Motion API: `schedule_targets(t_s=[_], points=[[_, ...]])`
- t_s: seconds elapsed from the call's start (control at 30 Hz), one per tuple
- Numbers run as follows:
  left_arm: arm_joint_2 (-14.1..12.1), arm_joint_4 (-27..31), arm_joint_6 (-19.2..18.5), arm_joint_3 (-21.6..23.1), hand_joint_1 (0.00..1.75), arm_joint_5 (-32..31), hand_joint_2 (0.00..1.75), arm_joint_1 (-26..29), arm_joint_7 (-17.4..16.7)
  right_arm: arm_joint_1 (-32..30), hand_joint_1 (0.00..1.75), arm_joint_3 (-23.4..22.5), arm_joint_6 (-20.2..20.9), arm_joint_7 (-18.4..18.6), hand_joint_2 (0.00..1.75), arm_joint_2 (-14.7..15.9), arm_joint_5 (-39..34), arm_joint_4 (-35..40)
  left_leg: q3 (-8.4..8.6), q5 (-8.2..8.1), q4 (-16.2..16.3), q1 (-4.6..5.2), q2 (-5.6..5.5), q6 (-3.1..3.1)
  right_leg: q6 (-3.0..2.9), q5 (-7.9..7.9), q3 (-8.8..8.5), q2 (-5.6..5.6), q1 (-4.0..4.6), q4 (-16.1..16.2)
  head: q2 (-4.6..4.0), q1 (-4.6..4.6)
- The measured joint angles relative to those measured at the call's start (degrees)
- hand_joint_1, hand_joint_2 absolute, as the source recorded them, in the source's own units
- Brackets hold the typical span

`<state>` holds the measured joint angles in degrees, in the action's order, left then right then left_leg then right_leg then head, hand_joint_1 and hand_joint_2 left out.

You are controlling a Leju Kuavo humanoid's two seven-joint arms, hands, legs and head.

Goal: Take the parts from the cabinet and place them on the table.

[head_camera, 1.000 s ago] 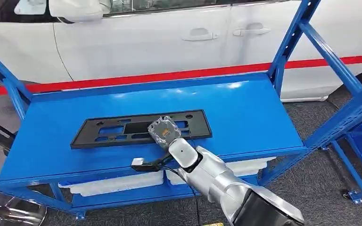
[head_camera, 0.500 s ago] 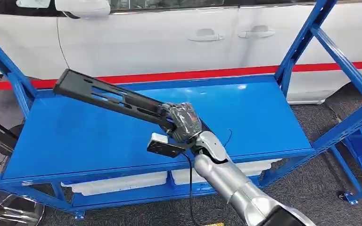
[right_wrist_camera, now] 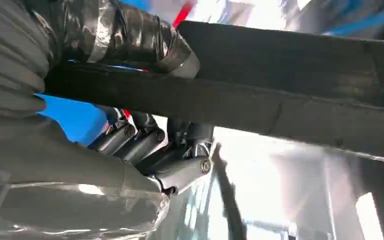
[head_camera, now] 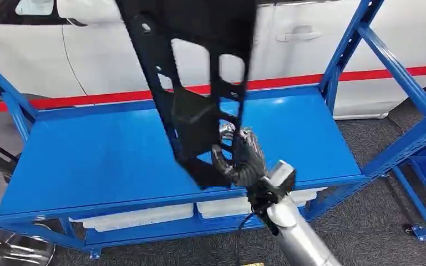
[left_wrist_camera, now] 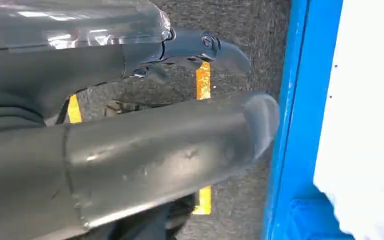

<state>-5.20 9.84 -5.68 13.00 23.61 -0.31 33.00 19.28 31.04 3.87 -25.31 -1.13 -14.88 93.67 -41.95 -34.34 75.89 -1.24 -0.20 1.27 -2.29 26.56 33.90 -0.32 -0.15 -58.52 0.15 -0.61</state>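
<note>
Now I see my right hand (head_camera: 239, 158) gripping the lower end of a long, flat black plastic panel with cut-out slots (head_camera: 191, 72), raised steeply above the glossy blue metal shelf (head_camera: 89, 160) of the blue rack. The panel rises toward the top of the head view, clear of the shelf. Behind the rack stands a white car with a red stripe (head_camera: 310, 55). My left hand (left_wrist_camera: 130, 150) hangs beside a blue post, holding nothing, its fingers apart.

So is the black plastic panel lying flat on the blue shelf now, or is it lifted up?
Lifted up. The black panel stands nearly on end above the blue shelf, held near its lower end by the right hand, whose fingers wrap its edge.
</note>
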Motion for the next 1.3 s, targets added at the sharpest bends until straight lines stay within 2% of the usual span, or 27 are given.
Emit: schedule_targets(t_s=[0.03,0.07,0.13,0.17,0.3,0.33,0.4,0.47,0.5,0.53,0.57,0.63,0.67,0.7,0.77,0.8,0.83,0.9,0.97,1.0,1.03,1.07,1.13,1.17,1.2,1.23,1.3], points=[[0.04,0.0,1.15,0.0,0.0,0.37,0.0,0.14,-0.48,-1.86,1.66,-0.13,4.85,0.0,1.75,0.91,-3.7,2.38,0.54,1.45,-1.22,-0.01,0.01,-0.03,0.03,0.23,-0.09,0.04,0.0,-0.15,-0.02,0.02],[0.09,-0.02,2.23,-0.02,0.0,0.48,0.0,0.21,-0.94,-3.37,1.66,-0.13,9.61,-0.04,1.75,1.92,-6.72,4.92,2.18,3.59,-4.58,-0.02,0.03,-0.12,0.15,0.47,-0.24,0.12,-0.01,-0.34,0.0,0.0],[0.09,-0.02,3.4,-0.04,0.0,0.76,0.0,0.25,-1.59,-5.71,1.66,-0.13,15.96,-0.2,1.75,3.01,-9.44,8.85,7.13,8.25,-14.37,-0.01,0.03,-0.6,0.48,1.17,-0.71,0.28,-0.01,-0.89,-0.02,0.0],[0.09,-0.11,3.93,-0.07,0.0,0.9,0.0,0.21,-2.12,-6.75,1.66,-0.13,18.77,-0.31,1.75,3.63,-10.13,10.6,8.21,7.0,-15.81,0.31,-0.01,-0.78,0.85,1.48,-0.7,0.29,0.34,-1.18,0.0,0.02],[0.22,-0.15,3.63,-0.5,0.0,1.68,0.0,0.13,-6.0,-10.09,1.66,0.81,28.52,-2.03,1.75,6.16,-8.16,16.7,8.24,7.6,-16.44,0.37,-0.22,-1.59,1.77,1.1,-0.64,0.38,0.38,-1.34,-0.02,0.02],[0.37,-0.15,3.36,-0.55,0.0,1.77,0.0,0.11,-7.2,-10.93,1.66,1.05,28.96,-2.58,1.75,6.62,-6.7,17.73,8.38,8.05,-16.97,-0.13,0.05,-2.25,2.17,2.01,-0.58,0.37,0.24,-1.79,-0.02,-0.02],[0.39,-0.15,3.6,-0.68,0.0,2.32,0.0,-0.11,-10.61,-12.29,1.66,1.46,27.99,-3.95,1.75,7.3,-3.6,18.77,7.9,8.47,-17.11,-0.11,0.1,-3.0,2.63,6.46,1.01,0.39,0.11,-6.4,0.0,-0.02],[0.5,-0.15,4.54,-0.98,0.0,2.84,0.0,-0.12,-14.04,-14.01,1.66,1.51,26.25,-5.01,1.75,8.09,-0.83,18.7,7.24,8.88,-17.1,-0.02,0.18,-3.2,3.11,11.11,4.05,0.38,-0.27,-14.84,-0.02,-0.02],[0.5,-0.15,4.83,-1.03,0.0,2.88,0.0,0.02,-14.78,-14.84,1.66,1.49,25.95,-5.62,1.75,8.59,0.0,18.48,6.84,9.17,-17.06,-0.03,0.2,-3.12,3.27,11.66,4.65,0.38,-0.44,-17.19,0.0,-0.02],[0.52,-0.15,5.0,-1.03,0.0,2.97,0.0,0.11,-15.17,-15.36,1.66,1.49,25.95,-6.06,1.75,9.0,0.33,18.37,6.47,9.47,-17.06,-0.03,0.21,-3.04,3.37,10.69,3.83,0.36,-0.66,-16.5,-0.02,0.0],[0.59,-0.15,5.05,-1.05,0.0,3.06,0.0,0.12,-15.32,-15.62,1.66,1.49,25.95,-6.32,1.75,9.22,0.5,18.28,6.15,9.75,-17.04,-0.04,0.21,-2.94,3.46,9.01,2.01,0.34,-0.83,-13.78,0.0,-0.02],[0.72,-0.15,5.09,-1.05,0.0,3.08,0.0,0.03,-15.45,-15.79,1.66,1.49,25.95,-6.45,1.75,9.55,0.67,18.28,5.56,10.37,-16.94,-0.14,0.14,-2.43,3.46,4.78,-4.94,0.34,-1.16,-2.71,0.0,0.0],[0.72,-0.15,5.11,-1.07,0.0,3.15,0.0,0.05,-15.45,-15.75,1.66,1.49,25.95,-6.47,1.75,9.64,0.7,18.28,5.39,10.71,-16.89,-0.04,0.1,-1.99,3.43,6.03,-6.51,0.39,-1.02,0.69,-0.02,-0.02],[0.72,-0.15,5.16,-1.09,0.0,3.23,0.0,0.05,-15.52,-16.09,1.66,1.49,25.97,-6.49,1.75,9.7,0.72,18.31,5.52,11.02,-17.05,-0.05,0.04,-1.53,3.1,4.39,-6.17,0.69,-0.48,-0.01,0.0,-0.02],[0.76,-0.15,6.09,-1.18,0.0,3.45,0.0,0.03,-16.36,-16.35,1.66,1.47,25.95,-6.14,1.75,9.92,0.37,18.22,5.47,11.79,-17.2,-0.06,0.02,-0.72,2.66,4.46,-5.59,0.72,-0.27,-0.14,0.0,-0.02],[0.76,-0.17,6.64,-1.33,0.0,3.61,0.0,0.13,-17.18,-16.93,1.66,1.35,25.73,-6.05,1.75,9.99,0.35,18.22,5.45,12.26,-17.52,-0.05,-0.08,-0.23,2.12,4.04,-5.38,0.7,-0.19,0.01,0.0,0.0],[0.76,-0.39,7.21,-1.53,0.0,3.83,0.0,0.3,-17.88,-17.53,1.66,1.27,25.4,-6.14,1.75,10.07,0.52,18.15,5.12,11.81,-17.16,-0.33,-0.06,0.02,1.36,3.2,-4.93,0.46,-0.81,0.53,0.0,-0.02],[0.76,-0.42,7.91,-1.57,0.0,3.47,0.0,0.45,-19.19,-18.91,1.66,0.85,25.09,-6.69,1.75,10.33,1.59,18.07,3.31,5.86,-13.05,-0.32,0.02,0.08,0.41,2.1,-3.6,0.23,-0.56,0.45,0.0,-0.02],[0.76,-0.42,8.02,-1.55,0.0,3.34,0.0,0.79,-19.65,-20.37,1.66,0.35,25.09,-7.21,1.75,10.82,2.93,18.02,1.22,-0.2,-4.3,-0.25,0.02,0.24,0.11,0.98,-1.88,0.15,-0.18,0.19,0.0,-0.02],[0.76,-0.42,7.95,-1.55,0.0,3.23,0.0,0.87,-19.71,-20.96,1.66,0.26,25.05,-7.32,1.75,11.03,3.73,17.98,0.82,-1.11,-0.91,-0.19,0.02,0.26,0.06,0.42,-0.9,0.13,0.02,-0.05,0.0,-0.02],[0.76,-0.42,7.8,-1.55,0.0,3.17,0.0,0.88,-19.71,-21.52,1.66,0.15,24.75,-7.34,1.75,11.16,4.58,17.98,1.53,-0.23,0.05,-0.15,0.02,0.13,0.05,-0.02,0.07,0.08,0.24,-0.31,0.0,-0.02],[0.76,-0.42,7.67,-1.55,0.0,2.87,0.0,0.87,-19.6,-21.98,1.66,0.09,24.35,-7.32,1.75,11.25,5.47,17.98,3.31,1.54,-1.31,-0.08,0.03,-0.12,0.06,-0.44,0.88,0.05,0.41,-0.58,-0.02,-0.02],[0.76,-0.42,7.41,-1.55,0.0,2.62,0.0,0.72,-19.12,-22.66,1.66,0.04,23.15,-7.17,1.75,11.45,7.58,18.0,9.99,4.79,-9.58,0.29,0.01,-1.1,0.15,-1.25,2.33,0.06,0.72,-1.07,0.0,-0.02],[0.74,-0.42,7.28,-1.55,0.0,2.45,0.0,0.49,-18.88,-22.88,1.66,0.04,22.8,-7.13,1.75,11.52,8.19,18.0,13.5,3.74,-14.48,0.64,0.0,-1.79,0.21,-1.61,2.67,0.01,0.69,-1.39,0.0,-0.02],[0.68,-0.42,7.23,-1.55,0.0,2.36,0.0,0.26,-18.69,-23.13,1.66,0.04,22.67,-7.08,1.75,11.56,8.48,18.02,15.8,2.48,-18.49,0.8,0.07,-1.97,0.56,-1.96,3.09,0.01,1.02,-1.62,0.0,-0.02],[0.7,-0.42,7.1,-1.53,0.0,2.29,0.0,0.18,-18.53,-23.33,1.66,0.04,22.4,-7.02,1.75,11.69,8.76,18.02,15.23,2.73,-18.21,1.02,0.06,-1.96,1.02,-2.5,2.97,-0.19,0.78,-1.3,0.0,-0.02],[0.7,-0.42,6.68,-1.46,0.0,2.18,0.0,0.06,-17.88,-23.42,1.66,0.07,21.29,-6.86,1.75,11.87,9.37,18.02,14.86,3.47,-18.53,1.42,0.03,-2.55,1.65,-3.51,3.01,-0.2,0.4,-0.97,0.0,-0.02]])
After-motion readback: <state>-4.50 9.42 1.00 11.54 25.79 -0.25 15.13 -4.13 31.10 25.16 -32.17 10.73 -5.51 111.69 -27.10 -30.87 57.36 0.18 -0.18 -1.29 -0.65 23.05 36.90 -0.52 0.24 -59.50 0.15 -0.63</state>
